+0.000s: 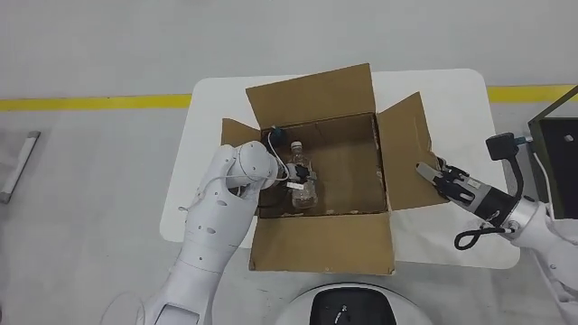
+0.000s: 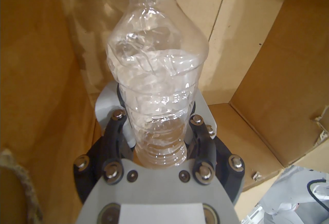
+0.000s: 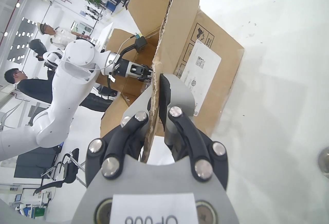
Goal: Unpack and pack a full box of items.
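Left gripper: fingers clamped on the lower body of the clear bottle, inside the box, near its left wall. The bottle's long axis runs across the way the gripper points, cap toward the far wall. Right gripper is closed on the right flap. Walls stand close, so any lift likely goes straight up. The box sits on a white table.

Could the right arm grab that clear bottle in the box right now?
Probably not as things stand. The right arm has its jaws shut on a side flap of the box, and the bottle is inside at the opposite side, already gripped by the left arm.
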